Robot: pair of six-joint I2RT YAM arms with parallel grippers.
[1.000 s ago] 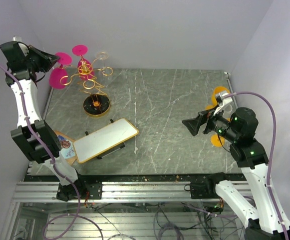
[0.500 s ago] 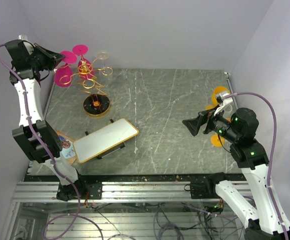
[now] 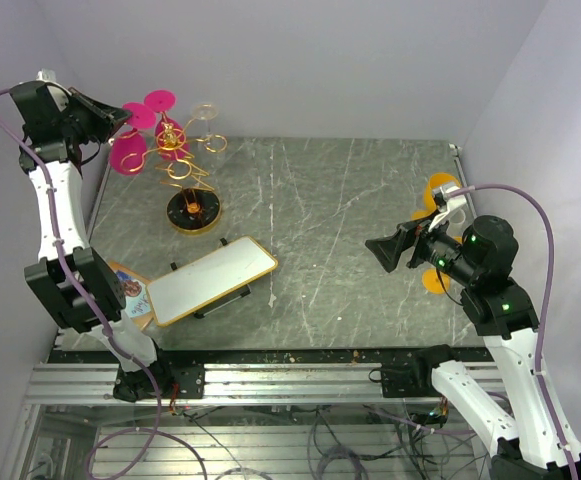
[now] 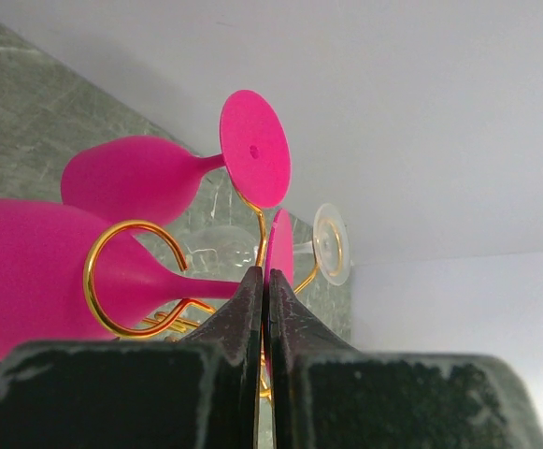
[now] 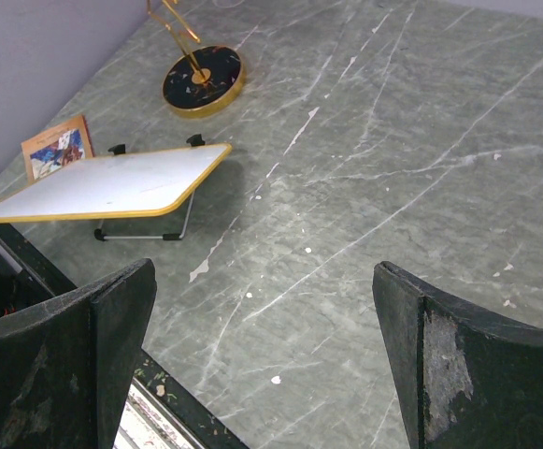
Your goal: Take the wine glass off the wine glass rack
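Matte magenta wine glass (image 4: 28, 271), rounded bowl, foot edge pinched in left gripper (image 4: 263, 276), at gold-wire, black-based wine glass rack (image 3: 193, 212), frame upper left; right gripper (image 5: 262, 281) spread open.

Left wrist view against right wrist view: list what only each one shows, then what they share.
Left wrist only: the near pink wine glass, a second pink glass behind it, a clear glass, a gold ring loop, and the left claw, fingers together on the near glass's foot. Right wrist only: the right claw, open, a white board on a folding stand, a picture card, and a round black base. Both: parts of the wine glass rack and the grey marble table.
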